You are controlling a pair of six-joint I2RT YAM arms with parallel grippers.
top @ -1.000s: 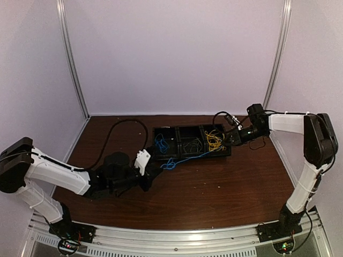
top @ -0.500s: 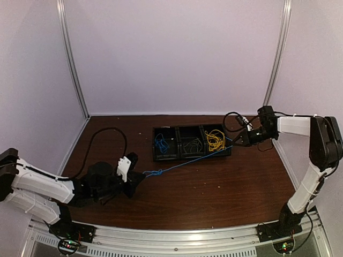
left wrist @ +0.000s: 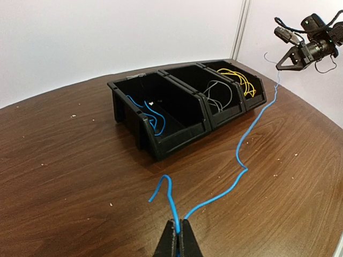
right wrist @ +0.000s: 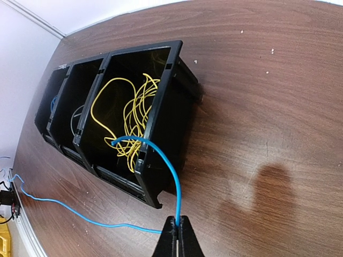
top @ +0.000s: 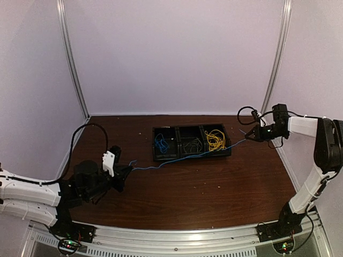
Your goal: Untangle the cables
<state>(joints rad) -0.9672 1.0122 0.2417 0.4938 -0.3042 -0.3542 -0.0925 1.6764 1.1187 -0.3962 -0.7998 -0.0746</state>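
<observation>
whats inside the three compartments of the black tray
Left compartment: a short blue cable. Middle: a thin grey cable. Right: a yellow cable tangle, with the stretched blue cable crossing its front rim. The front walls of the tray hide part of each floor.

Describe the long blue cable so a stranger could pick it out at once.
Find the black three-compartment bin on the table. The long blue cable crosses its front, held by the left gripper and right gripper. Unlike the yellow bundle and short blue wire inside, it is stretched out.
</observation>
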